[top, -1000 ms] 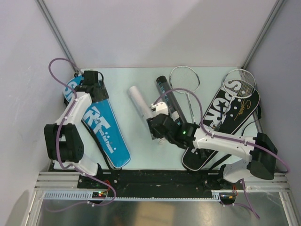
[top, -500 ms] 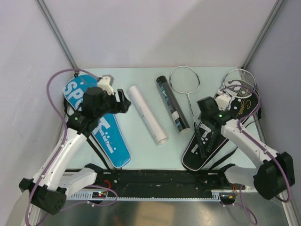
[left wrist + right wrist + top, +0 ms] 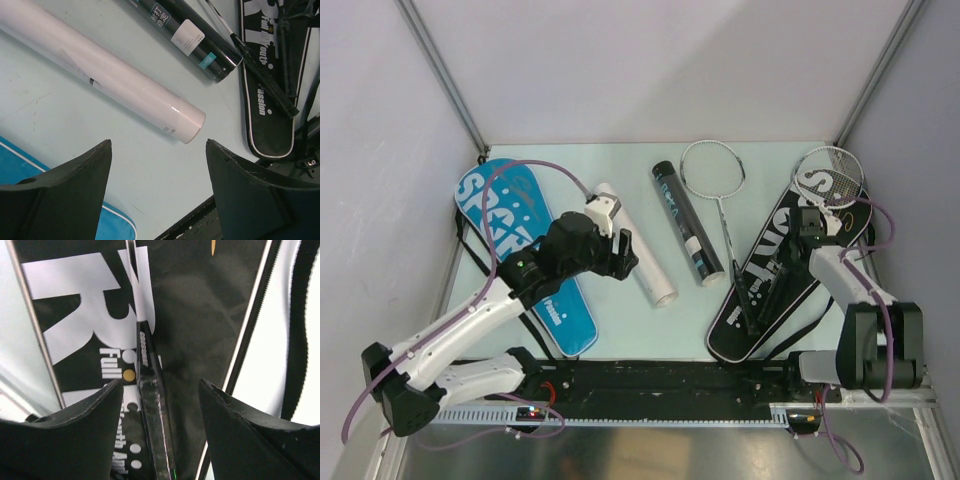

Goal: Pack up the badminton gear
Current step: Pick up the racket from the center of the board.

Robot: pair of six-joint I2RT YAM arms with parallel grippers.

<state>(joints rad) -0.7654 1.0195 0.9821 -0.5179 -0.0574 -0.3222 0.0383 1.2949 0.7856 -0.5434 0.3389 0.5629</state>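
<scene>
The blue cover (image 3: 498,208) lies at far left. My left pincer (image 3: 157,142) hangs wide and empty by the near end of the white tube (image 3: 110,80); the black tube (image 3: 685,222) and a silver racket (image 3: 713,172) lie loose to its right. My right pincer (image 3: 160,385), wide, straddles a racket handle (image 3: 154,412) on the black cover (image 3: 200,315). Packing seems mostly undone.

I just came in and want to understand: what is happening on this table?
A robot is packing up badminton gear. The left fingers hover open over the white tube, holding nothing. The right fingers stand open above a racket handle lying on the black cover. Nothing is gripped yet.
</scene>
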